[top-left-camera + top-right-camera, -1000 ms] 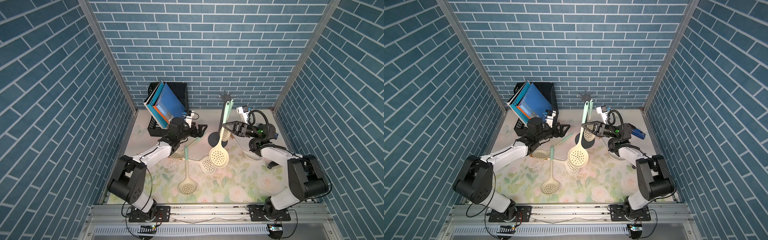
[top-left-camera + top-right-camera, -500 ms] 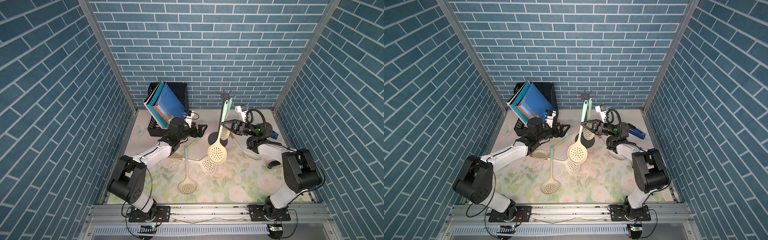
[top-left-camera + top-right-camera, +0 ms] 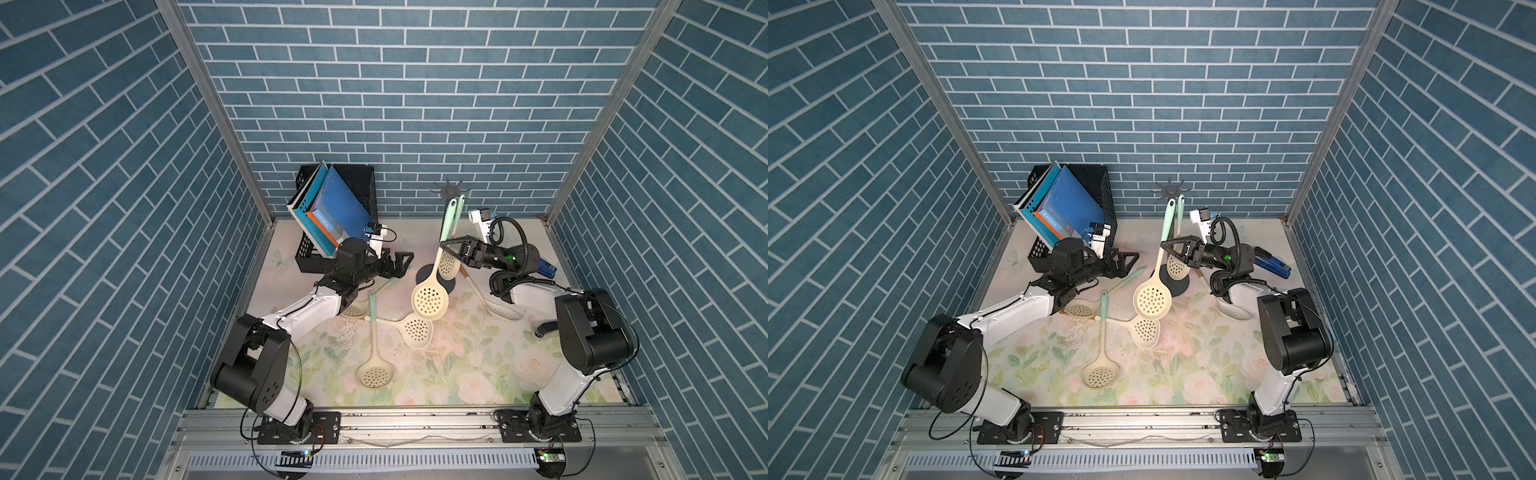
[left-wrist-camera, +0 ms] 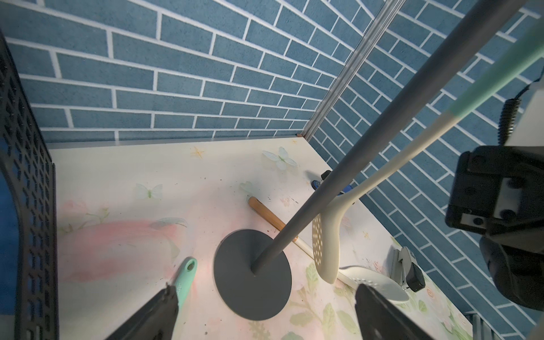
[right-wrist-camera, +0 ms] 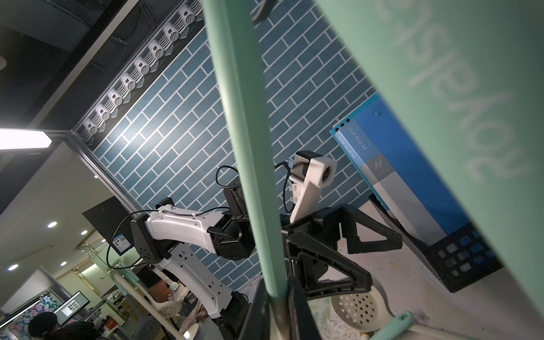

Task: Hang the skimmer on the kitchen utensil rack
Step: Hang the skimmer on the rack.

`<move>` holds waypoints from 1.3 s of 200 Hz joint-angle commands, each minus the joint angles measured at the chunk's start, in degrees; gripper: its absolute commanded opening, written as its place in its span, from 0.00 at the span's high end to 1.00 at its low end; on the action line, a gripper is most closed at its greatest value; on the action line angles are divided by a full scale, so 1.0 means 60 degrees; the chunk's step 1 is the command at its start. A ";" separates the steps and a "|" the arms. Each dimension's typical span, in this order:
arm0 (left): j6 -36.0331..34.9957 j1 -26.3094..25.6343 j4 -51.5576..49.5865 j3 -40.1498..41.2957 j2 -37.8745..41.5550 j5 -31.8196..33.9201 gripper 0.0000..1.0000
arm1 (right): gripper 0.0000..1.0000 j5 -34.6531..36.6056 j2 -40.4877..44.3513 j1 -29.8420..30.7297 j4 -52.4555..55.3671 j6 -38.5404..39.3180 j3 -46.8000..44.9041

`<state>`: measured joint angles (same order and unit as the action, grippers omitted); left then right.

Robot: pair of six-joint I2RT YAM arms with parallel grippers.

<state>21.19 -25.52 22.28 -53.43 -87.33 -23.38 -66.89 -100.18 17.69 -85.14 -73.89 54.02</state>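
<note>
The right gripper (image 3: 444, 244) clamps the skimmer (image 3: 430, 299) just under the rack crown (image 3: 449, 190); left gripper (image 3: 400, 266) spread, clear.

Blue brick-pattern walls (image 3: 415, 104) on three sides; floral tabletop (image 3: 478, 374); aluminium corner posts (image 3: 218, 112).

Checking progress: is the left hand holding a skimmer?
No, the left hand is open and empty near the kitchen utensil rack.

Both top views are bright, even and sharp; the wide lens splays the brick walls (image 3: 104, 208). In the right wrist view a ceiling lamp (image 5: 23, 138) glares and the nearest mint handle (image 5: 441, 117) is blurred. The left wrist view shows the kitchen utensil rack (image 4: 382, 103) soft close up.
</note>
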 commanded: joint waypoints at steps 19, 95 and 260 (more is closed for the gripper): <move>0.0072 0.0016 0.0227 0.0246 0.0220 -0.0024 0.00 | 0.85 -0.0087 -0.0514 -0.0005 0.0903 -0.0928 -0.0123; 0.0086 0.0009 0.0347 0.0349 0.0240 -0.0060 0.00 | 0.56 0.0343 -0.0333 -0.0092 0.0952 -0.0873 -0.0550; -0.1070 0.0012 0.1195 -0.1078 -0.0551 -0.1104 0.00 | 0.04 0.0471 0.2971 -0.2853 0.3407 0.1110 -0.5716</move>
<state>18.57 -25.52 25.76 -56.49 -88.62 -25.34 -63.40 -87.99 2.92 -70.89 -71.35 21.04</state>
